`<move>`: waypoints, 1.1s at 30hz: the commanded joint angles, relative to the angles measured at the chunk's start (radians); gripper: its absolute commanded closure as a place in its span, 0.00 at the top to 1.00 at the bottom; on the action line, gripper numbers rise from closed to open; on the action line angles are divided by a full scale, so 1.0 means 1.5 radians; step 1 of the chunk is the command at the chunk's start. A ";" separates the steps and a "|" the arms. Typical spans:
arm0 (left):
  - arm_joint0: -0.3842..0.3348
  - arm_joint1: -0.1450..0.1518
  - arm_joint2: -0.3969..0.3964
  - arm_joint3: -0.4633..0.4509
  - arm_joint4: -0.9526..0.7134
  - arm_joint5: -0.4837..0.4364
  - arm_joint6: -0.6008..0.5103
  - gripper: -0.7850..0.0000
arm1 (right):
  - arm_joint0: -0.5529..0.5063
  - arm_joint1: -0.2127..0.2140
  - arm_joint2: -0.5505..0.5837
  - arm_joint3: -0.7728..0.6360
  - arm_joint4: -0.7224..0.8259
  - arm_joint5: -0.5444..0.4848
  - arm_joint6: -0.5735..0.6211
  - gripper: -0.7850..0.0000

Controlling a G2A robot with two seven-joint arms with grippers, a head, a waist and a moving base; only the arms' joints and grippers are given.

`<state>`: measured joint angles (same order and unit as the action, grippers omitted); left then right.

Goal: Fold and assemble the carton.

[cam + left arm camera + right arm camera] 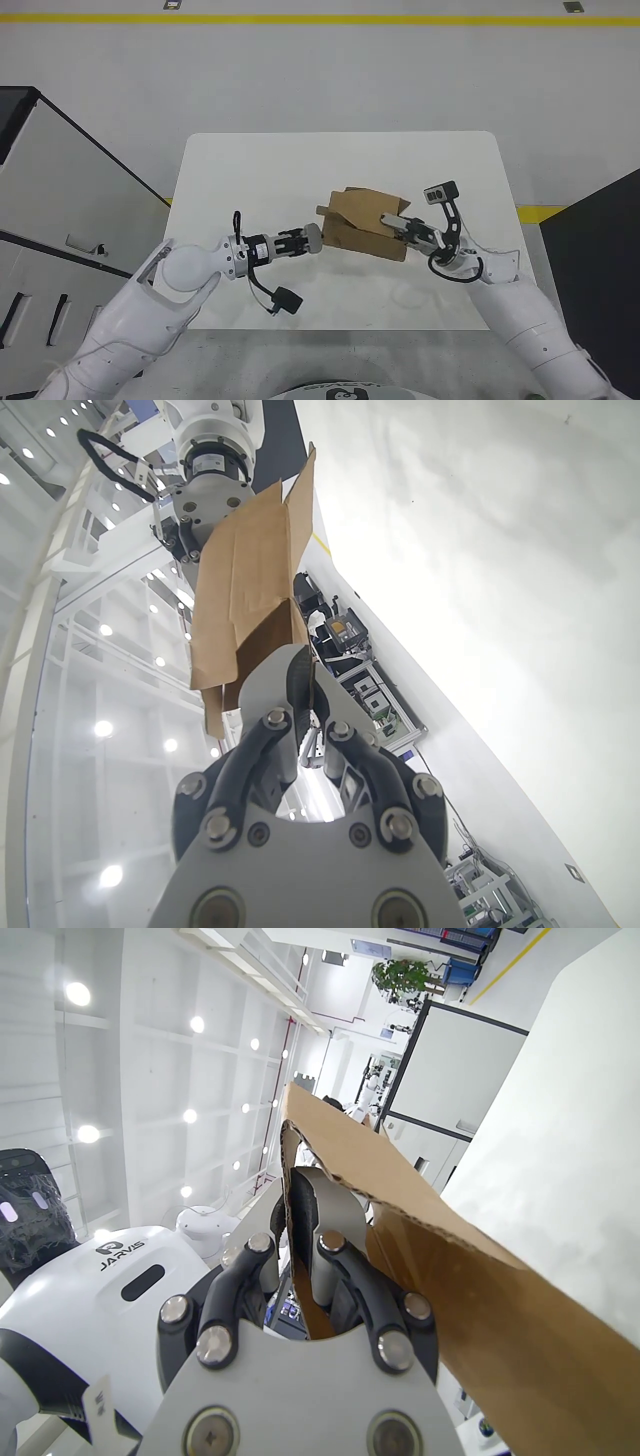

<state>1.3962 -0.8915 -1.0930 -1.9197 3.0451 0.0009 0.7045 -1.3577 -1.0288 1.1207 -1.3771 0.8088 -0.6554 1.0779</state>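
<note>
Jaws, left and right, tight on carton point(362, 218).

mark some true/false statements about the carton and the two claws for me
1. The left claw and the right claw are each shut on the carton. True.
2. The carton is fully closed. False: its top is open, with cardboard sticking up.
3. The carton is above the middle of the white table, between the two arms. True.
4. Both claws grip the same side of the carton. False: they hold opposite sides.
</note>
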 commanded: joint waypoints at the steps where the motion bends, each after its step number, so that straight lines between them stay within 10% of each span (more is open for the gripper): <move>1: 0.001 0.000 -0.002 0.001 -0.002 0.003 0.000 0.00 | 0.001 -0.001 0.000 0.004 0.015 0.007 0.024 0.00; 16: 0.001 -0.001 -0.007 -0.001 -0.008 0.014 0.000 0.00 | 0.010 -0.006 -0.003 0.021 0.019 0.046 0.090 0.00; 17: 0.001 -0.001 -0.007 -0.001 -0.008 0.015 -0.001 0.00 | 0.010 -0.007 -0.003 0.020 0.018 0.046 0.089 0.13; 24: 0.005 0.000 -0.010 -0.003 -0.003 0.013 -0.001 0.00 | 0.018 -0.012 -0.007 0.020 0.005 0.045 0.085 0.22; 27: 0.007 0.000 -0.012 -0.004 -0.003 0.013 0.000 0.00 | 0.021 -0.014 -0.007 0.021 0.000 0.044 0.082 0.00; 33: 0.010 0.001 -0.016 -0.003 -0.001 0.012 0.002 0.00 | 0.020 -0.017 -0.004 0.019 -0.006 0.031 0.073 0.00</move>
<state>1.4104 -0.8907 -1.1156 -1.9246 3.0434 0.0202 0.7069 -1.3263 -1.0531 1.1136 -1.3478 0.8007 -0.6057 1.1884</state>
